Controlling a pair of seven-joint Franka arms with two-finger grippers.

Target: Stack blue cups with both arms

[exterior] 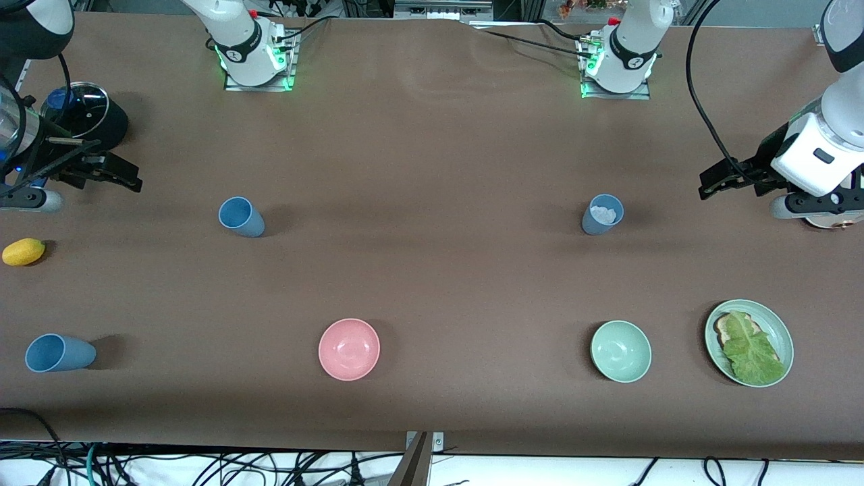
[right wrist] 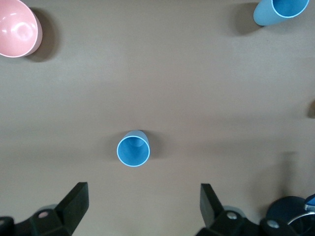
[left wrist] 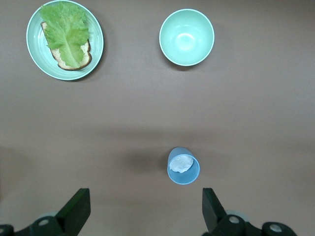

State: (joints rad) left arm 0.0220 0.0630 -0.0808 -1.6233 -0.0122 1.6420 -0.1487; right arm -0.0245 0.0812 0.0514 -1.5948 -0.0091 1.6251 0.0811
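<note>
Three blue cups stand upright on the brown table. One mid-blue cup (exterior: pixel 241 217) (right wrist: pixel 133 149) is toward the right arm's end. A greyer blue cup (exterior: pixel 603 214) (left wrist: pixel 183 166) with something white inside is toward the left arm's end. A third blue cup (exterior: pixel 59 353) (right wrist: pixel 278 11) stands near the front edge at the right arm's end. My right gripper (exterior: pixel 125 174) (right wrist: pixel 143 194) is open and empty, above the table beside the mid-blue cup. My left gripper (exterior: pixel 709 182) (left wrist: pixel 145 199) is open and empty, above the table beside the greyer cup.
A black pot with a glass lid (exterior: pixel 84 115) and a yellow lemon (exterior: pixel 23 252) lie at the right arm's end. A pink bowl (exterior: pixel 349 349), a green bowl (exterior: pixel 621 351) and a green plate (exterior: pixel 781 334) with bread and lettuce sit nearer the front camera.
</note>
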